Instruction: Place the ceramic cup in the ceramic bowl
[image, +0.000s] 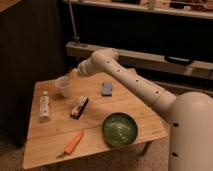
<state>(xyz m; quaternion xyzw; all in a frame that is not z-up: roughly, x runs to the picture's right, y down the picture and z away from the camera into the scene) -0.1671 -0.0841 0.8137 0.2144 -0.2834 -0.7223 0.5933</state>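
A white bottle (44, 106) lies at the left of the desk (47, 142). Just right of it and farther back, the cup (63, 86) stands upright near the far left corner, not yet picked up. The step in hand looks like the reach for it. The tool (75, 75) hangs just beside the cup, above and to its right; whether it is released or clenched cannot be told. Next it would need to settle around the cup, lift it, and carry it to the green bowl (120, 129), well apart at the near right. The arm (135, 87) stretches in from the right, bent downward at its far end.
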